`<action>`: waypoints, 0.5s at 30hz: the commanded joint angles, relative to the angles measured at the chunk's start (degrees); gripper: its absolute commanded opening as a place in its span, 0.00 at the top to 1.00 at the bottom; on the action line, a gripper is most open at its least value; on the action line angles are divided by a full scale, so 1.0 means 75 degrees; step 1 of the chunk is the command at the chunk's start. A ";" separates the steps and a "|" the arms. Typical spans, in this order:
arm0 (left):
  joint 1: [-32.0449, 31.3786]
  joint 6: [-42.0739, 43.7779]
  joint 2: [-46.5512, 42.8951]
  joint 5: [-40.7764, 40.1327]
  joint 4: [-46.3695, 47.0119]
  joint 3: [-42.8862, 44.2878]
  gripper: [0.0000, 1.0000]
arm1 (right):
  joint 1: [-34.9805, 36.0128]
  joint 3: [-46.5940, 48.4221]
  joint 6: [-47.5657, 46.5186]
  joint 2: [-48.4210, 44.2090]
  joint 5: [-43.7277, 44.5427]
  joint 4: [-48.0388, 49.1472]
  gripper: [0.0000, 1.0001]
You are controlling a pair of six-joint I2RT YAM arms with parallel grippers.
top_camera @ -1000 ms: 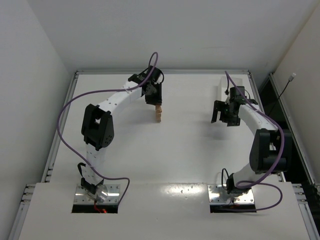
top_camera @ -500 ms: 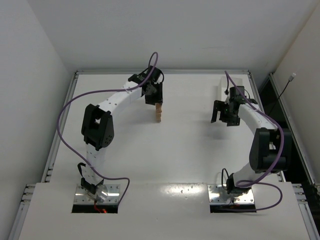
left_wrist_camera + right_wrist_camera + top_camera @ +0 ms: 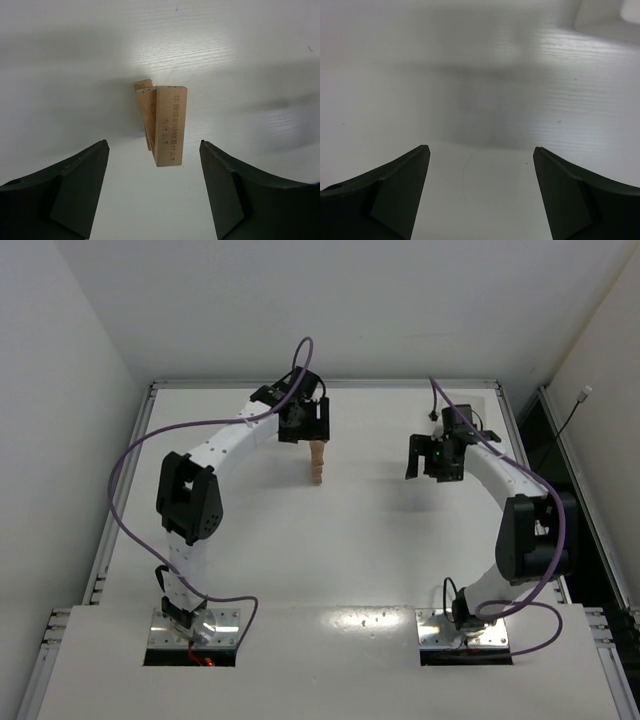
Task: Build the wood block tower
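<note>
The tower is a narrow stack of tan wood blocks standing upright at the table's far middle. In the left wrist view its top block carries printed characters and lies free on the blocks under it. My left gripper hangs just above and behind the tower. It is open, and its dark fingers stand wide on either side without touching the wood. My right gripper hovers over bare table at the far right, open and empty. No loose blocks show.
A corner of a white tray shows beyond the right gripper. A metal rail runs along the table's far edge, with side rails left and right. Walls close in on both sides.
My left gripper has opened and let go of the top block, which stays on the tower. The left gripper has drawn back slightly. The right gripper has shifted a little left.
</note>
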 commanded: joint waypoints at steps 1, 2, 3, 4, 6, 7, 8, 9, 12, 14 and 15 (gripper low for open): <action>0.0098 0.0224 -0.0847 -0.0338 0.0289 0.0060 0.28 | 0.0244 0.0563 -0.0090 0.0207 -0.0062 0.0383 0.19; 0.0098 0.0225 -0.0953 -0.0466 0.0289 0.0060 0.24 | 0.0336 0.0692 -0.0090 0.0334 -0.0061 0.0383 0.19; 0.0098 0.0295 -0.1023 -0.0549 0.0289 0.0060 0.22 | 0.0442 0.0867 -0.0090 0.0498 -0.0131 0.0383 0.19; 0.0098 0.0365 -0.1094 -0.0654 0.0289 -0.0009 0.19 | 0.0443 0.0950 -0.0090 0.0569 -0.0131 0.0383 0.19; 0.0191 0.0366 -0.1339 -0.1169 0.0289 -0.0103 0.15 | 0.0630 0.1277 -0.0090 0.0686 -0.0131 0.0464 0.20; 0.0331 0.0366 -0.1422 -0.1287 0.0370 -0.0278 0.13 | 0.0793 0.1406 -0.0090 0.0792 -0.0050 0.0465 0.20; 0.0425 0.0482 -0.1515 -0.1358 0.0371 -0.0407 0.12 | 0.0876 0.1547 -0.0090 0.0793 0.0043 0.0558 0.20; 0.0519 0.0483 -0.1713 -0.1358 0.0487 -0.0559 0.08 | 0.0992 0.1838 -0.0090 0.0920 0.0218 0.0559 0.20; 0.0917 0.0939 -0.2100 -0.1464 0.0639 -0.1378 0.06 | 0.1064 0.2436 -0.0090 0.1249 0.0628 0.0559 0.20; 0.1233 0.1349 -0.2335 -0.1464 0.0886 -0.1801 0.04 | 0.1064 0.2823 -0.0090 0.1483 0.0828 0.0629 0.20; 0.1478 0.1501 -0.2580 -0.1359 0.1118 -0.2279 0.04 | 0.1064 0.3046 -0.0206 0.1588 0.0980 0.0699 0.20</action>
